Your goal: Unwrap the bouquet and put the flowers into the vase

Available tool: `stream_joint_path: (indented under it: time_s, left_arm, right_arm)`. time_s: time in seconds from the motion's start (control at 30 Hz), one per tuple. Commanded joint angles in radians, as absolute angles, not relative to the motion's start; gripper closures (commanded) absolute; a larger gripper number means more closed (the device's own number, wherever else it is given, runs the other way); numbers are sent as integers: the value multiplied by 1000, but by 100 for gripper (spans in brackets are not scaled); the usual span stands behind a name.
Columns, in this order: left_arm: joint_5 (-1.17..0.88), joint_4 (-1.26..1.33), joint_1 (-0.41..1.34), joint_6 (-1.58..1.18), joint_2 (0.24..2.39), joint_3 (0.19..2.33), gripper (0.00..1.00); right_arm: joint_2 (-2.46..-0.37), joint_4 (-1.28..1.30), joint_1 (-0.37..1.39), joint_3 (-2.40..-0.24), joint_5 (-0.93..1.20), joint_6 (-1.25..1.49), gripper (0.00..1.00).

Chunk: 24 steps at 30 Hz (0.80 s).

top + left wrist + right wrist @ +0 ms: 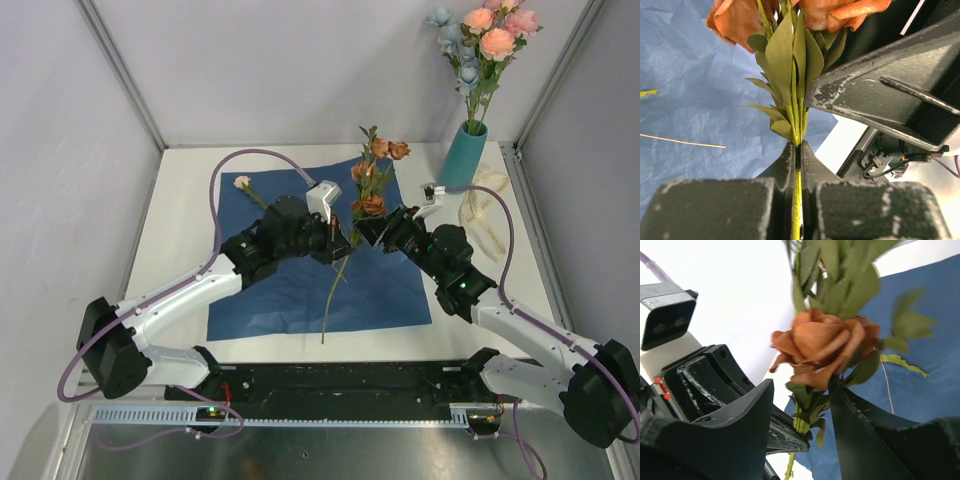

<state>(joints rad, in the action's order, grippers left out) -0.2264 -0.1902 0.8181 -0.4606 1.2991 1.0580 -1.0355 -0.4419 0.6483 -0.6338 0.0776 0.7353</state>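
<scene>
My left gripper [338,243] is shut on the thin green stem [797,200] of the rust-brown flowers [372,175], held upright over the spread blue wrapping paper [290,290]. The stem's lower end hangs below the fingers toward the paper. My right gripper [801,385] is open, its jaws on either side of the leafy stems just under a rust bloom [820,345]; the right finger touches the petals. The teal vase [463,155] stands at the back right and holds pink roses and pale blue blossoms [487,35].
A cream ribbon [487,215] lies in a heap on the table right of the vase's base. One small pale flower [243,183] lies at the paper's upper left corner. The enclosure's walls close in the back and both sides.
</scene>
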Motion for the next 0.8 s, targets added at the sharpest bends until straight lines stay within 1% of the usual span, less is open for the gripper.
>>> stream_joint_path:
  time_s: [0.0, 0.13, 0.2, 0.33, 0.47, 0.57, 0.6, 0.63, 0.67, 0.7, 0.73, 0.77]
  left_arm:
    - [-180, -137, 830, -420, 1237, 1042, 100]
    - [-156, -137, 830, -414, 1221, 1026, 100]
    - [-164, -137, 831, -409, 1222, 1025, 100]
    - [-177, -137, 831, -397, 1232, 1029, 100]
    - [-183, -137, 831, -383, 1229, 1026, 100]
    - [-189, -137, 831, -375, 1221, 1023, 100]
    - [-189, -137, 832, -373, 1216, 1022, 100]
    - [-189, -137, 832, -370, 1213, 1021, 100]
    - [-187, -137, 831, -369, 1209, 1020, 100]
    - [-185, -137, 831, -368, 1206, 1019, 97]
    - [-181, -137, 830, -368, 1201, 1018, 91]
    - [-178, -140, 830, -370, 1197, 1017, 78]
  right_arm:
    - [-1037, -421, 676, -660, -35, 750, 46]
    - [-1039, -387, 698, -675, -88, 743, 45]
    - [-1049, -403, 704, -678, -79, 743, 46]
    - [-1081, -490, 707, -678, -7, 743, 60]
    - [-1095, -558, 707, -678, 52, 748, 68]
    - [-1098, -576, 707, -679, 48, 751, 76]
    - [-1098, -580, 708, -680, 46, 751, 81]
    - [-1098, -587, 708, -681, 46, 747, 90]
    - [-1098, -600, 709, -682, 49, 742, 95]
    - [-1097, -610, 709, -682, 53, 738, 97]
    - [-1096, -627, 708, -682, 59, 728, 99]
    - [-1094, -641, 708, -683, 62, 718, 99]
